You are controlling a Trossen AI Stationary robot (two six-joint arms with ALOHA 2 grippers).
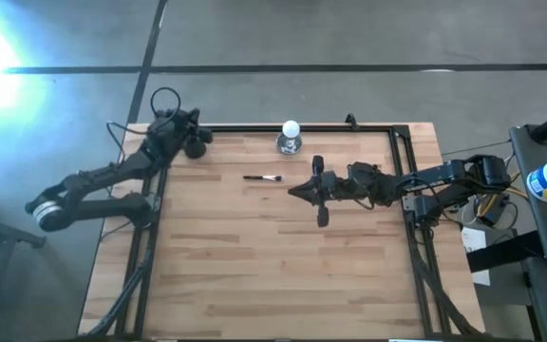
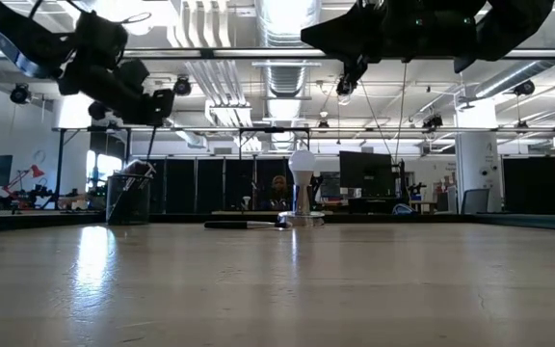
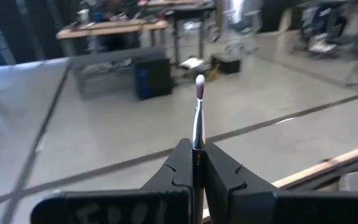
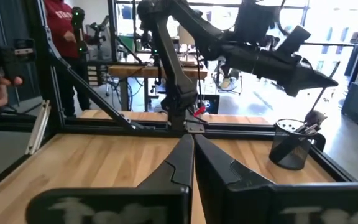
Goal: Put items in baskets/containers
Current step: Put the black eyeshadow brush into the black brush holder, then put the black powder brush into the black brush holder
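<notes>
A black mesh cup [image 4: 289, 148] with several brushes in it stands at the table's far left corner; it also shows in the high view [image 1: 198, 146] and the low view [image 2: 128, 199]. My left gripper [image 3: 196, 158] hovers above the cup, shut on a thin brush with a pale tip [image 3: 199, 84]. One more dark brush [image 1: 262, 178] lies flat on the table near the middle; in the low view [image 2: 239, 224] it lies beside the white ball. My right gripper [image 4: 192, 149] is shut and empty, raised above the table right of that brush, pointing toward the table's left edge. My left gripper pinches the brush's dark handle [image 3: 197, 144] between its two fingers. The brush's tip end sticks out past the fingertips. In the low view the brush [image 2: 152, 145] hangs below the gripper, clear of the table, above the cup.
A white ball on a silvery base [image 1: 291, 135] stands at the table's far edge, right of the cup. A black frame rail [image 1: 349, 127] runs along the far and right edges. A person in a red top [image 4: 61, 31] stands beyond the table.
</notes>
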